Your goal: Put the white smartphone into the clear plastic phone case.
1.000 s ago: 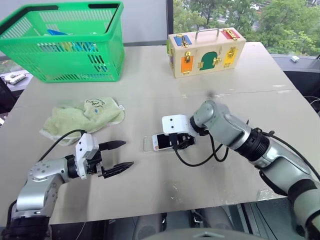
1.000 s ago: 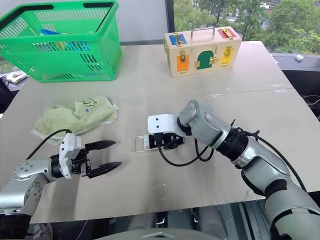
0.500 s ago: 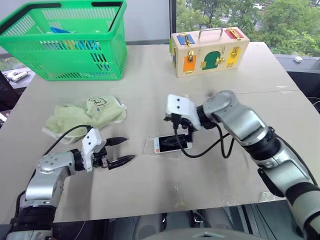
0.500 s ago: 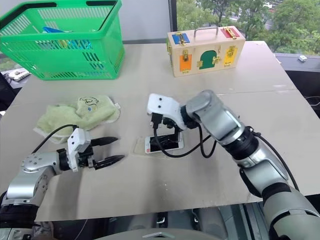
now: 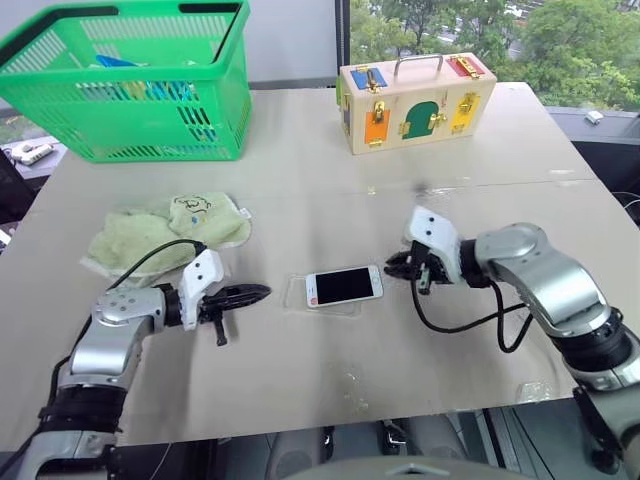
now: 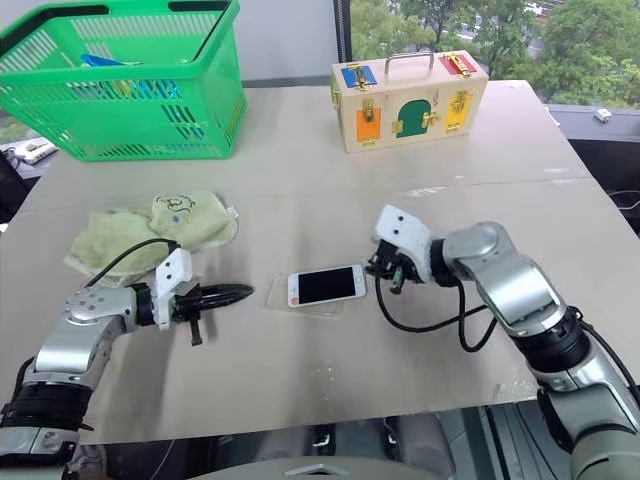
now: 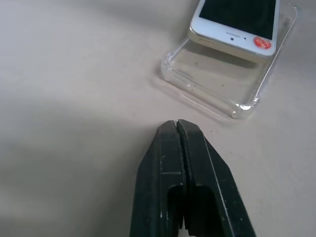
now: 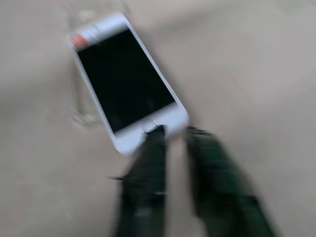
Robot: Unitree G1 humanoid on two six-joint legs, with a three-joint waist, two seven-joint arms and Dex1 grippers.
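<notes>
A white smartphone (image 5: 343,286) lies screen-up, partly over a clear plastic phone case (image 7: 232,84). The left gripper (image 5: 262,293), at its nine o'clock, is closed and empty. The right gripper (image 5: 392,268), at three o'clock, has a gap between its blurred fingers and holds nothing.

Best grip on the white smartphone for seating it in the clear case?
Pinch the flat white smartphone across its long edges at the end nearest the right tool, coming from that side. That end sticks out past the clear plastic phone case, so both edges look free.
</notes>
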